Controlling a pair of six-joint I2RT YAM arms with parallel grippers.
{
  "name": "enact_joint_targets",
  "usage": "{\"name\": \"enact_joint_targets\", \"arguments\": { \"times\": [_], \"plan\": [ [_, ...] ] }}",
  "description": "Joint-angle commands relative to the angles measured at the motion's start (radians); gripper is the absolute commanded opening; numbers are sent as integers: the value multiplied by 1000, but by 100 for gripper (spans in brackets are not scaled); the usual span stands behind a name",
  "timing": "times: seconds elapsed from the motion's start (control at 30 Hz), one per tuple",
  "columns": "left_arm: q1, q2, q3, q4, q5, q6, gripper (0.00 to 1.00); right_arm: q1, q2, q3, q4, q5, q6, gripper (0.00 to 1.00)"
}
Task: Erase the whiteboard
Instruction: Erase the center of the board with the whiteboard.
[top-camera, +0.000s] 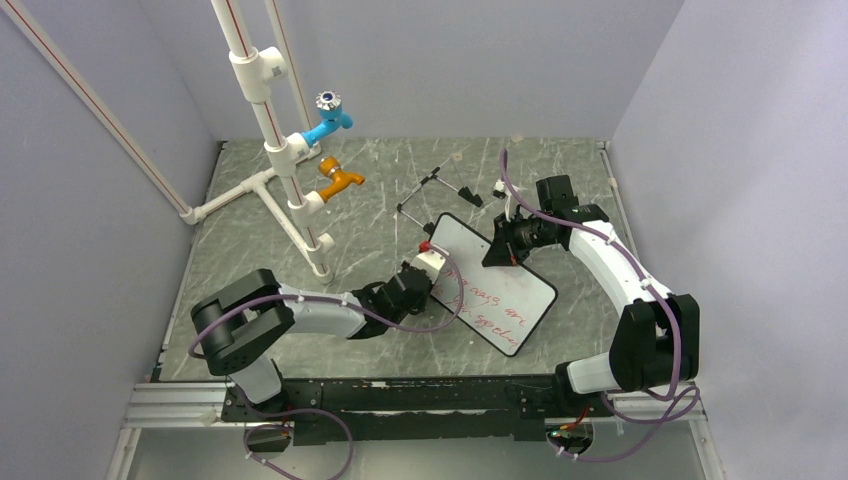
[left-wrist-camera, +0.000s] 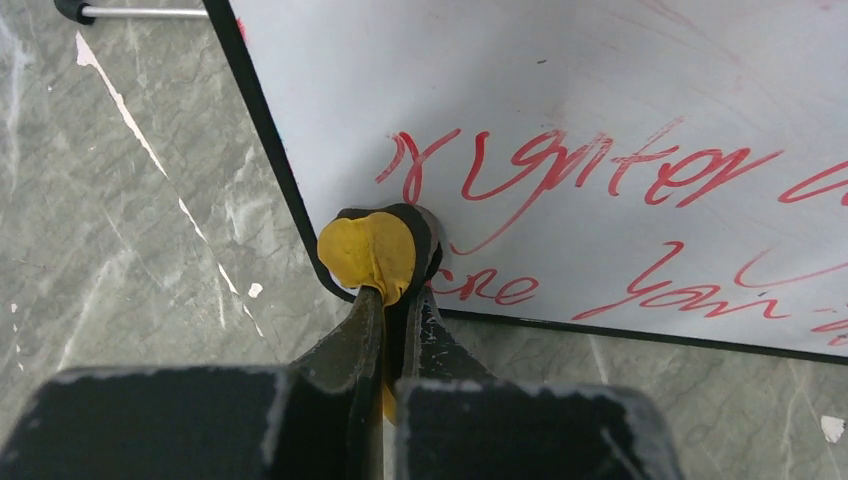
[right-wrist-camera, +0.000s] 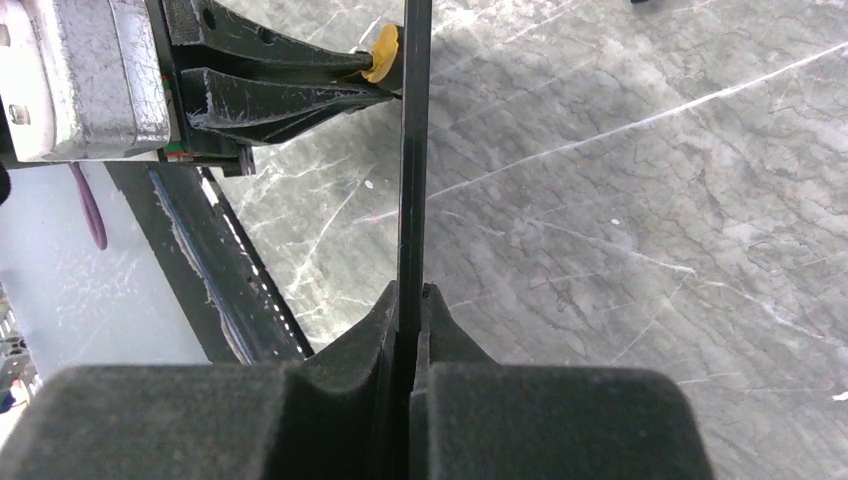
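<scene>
The whiteboard (top-camera: 505, 295) has a thin black frame and red handwriting, and is held tilted over the table's middle. My right gripper (top-camera: 503, 247) is shut on its far edge; in the right wrist view the board (right-wrist-camera: 411, 150) shows edge-on, running into the closed jaws of that gripper (right-wrist-camera: 411, 292). My left gripper (top-camera: 428, 277) is shut on the yellow-black eraser (left-wrist-camera: 375, 250) and presses it against the board's face (left-wrist-camera: 560, 90) at its near-left corner, next to the first red words. The left gripper (left-wrist-camera: 396, 295) and the eraser (right-wrist-camera: 383, 52) also show in the right wrist view.
A white PVC pipe stand (top-camera: 285, 170) with a blue tap (top-camera: 330, 120) and an orange tap (top-camera: 340, 181) stands at the back left. Black wire easel legs (top-camera: 432, 192) lie behind the board. A black rail (top-camera: 400, 395) runs along the near edge. Walls enclose the table.
</scene>
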Motion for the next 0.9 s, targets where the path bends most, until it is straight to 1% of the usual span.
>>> {"name": "enact_joint_targets", "arguments": {
  "times": [0.0,0.43,0.57,0.77,0.87],
  "plan": [
    [21,-47,133,3,126,63,0,31,9,-17,29,-64,-142,0],
    [33,-126,158,15,176,83,0,30,13,-17,31,-60,-142,0],
    [35,-123,182,-22,151,114,0,30,16,-18,31,-58,-142,0],
    [55,-75,123,-29,153,75,0,30,17,-17,30,-59,-142,0],
    [54,-54,82,-26,177,39,0,29,18,-18,28,-61,-144,0]
  ]
}}
